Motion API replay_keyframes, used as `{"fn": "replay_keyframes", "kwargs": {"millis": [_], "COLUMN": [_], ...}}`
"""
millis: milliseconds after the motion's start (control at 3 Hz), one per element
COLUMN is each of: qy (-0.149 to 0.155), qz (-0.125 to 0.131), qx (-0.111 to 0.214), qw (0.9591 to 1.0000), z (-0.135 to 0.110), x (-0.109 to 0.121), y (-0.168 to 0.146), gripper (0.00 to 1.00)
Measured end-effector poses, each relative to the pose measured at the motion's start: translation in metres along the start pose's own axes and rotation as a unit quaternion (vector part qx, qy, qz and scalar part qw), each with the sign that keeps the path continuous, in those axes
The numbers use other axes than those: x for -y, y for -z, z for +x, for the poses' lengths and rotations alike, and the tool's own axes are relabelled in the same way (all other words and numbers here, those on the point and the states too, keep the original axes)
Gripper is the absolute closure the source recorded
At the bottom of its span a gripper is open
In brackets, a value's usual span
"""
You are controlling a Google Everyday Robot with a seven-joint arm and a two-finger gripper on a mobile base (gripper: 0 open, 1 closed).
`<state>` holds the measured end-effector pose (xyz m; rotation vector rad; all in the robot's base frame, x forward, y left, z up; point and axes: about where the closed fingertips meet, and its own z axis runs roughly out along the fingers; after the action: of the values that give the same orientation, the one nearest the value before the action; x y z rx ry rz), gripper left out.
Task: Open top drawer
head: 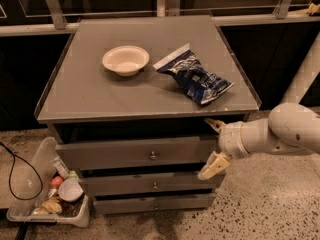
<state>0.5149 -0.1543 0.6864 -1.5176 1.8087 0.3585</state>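
At the right end of the top drawer point(110, 155), a flat matte grey front with a small round metal knob point(152, 155) just under the smooth tabletop point(125, 96), the gripper point(207, 147) holds its blunt cream fingers point(214, 165) spread wide.

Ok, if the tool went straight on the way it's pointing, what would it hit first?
Probably the right end of the top drawer; the open tool points at it from just beside it, though depth is unclear.
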Motion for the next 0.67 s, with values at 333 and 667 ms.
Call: {"fn": "replay_keyframes", "kwargs": {"millis": [333,667], "qy": [-0.005,-0.003], "qz": [-0.016,-0.024], "qx": [0.009,0.011], "qw": [0.9998,0.9997], "z": [0.0025,0.0029], "x": [-0.0133,-0.0186], "y": [-0.0116,-0.0201], "gripper": [0.00,0.00]}}
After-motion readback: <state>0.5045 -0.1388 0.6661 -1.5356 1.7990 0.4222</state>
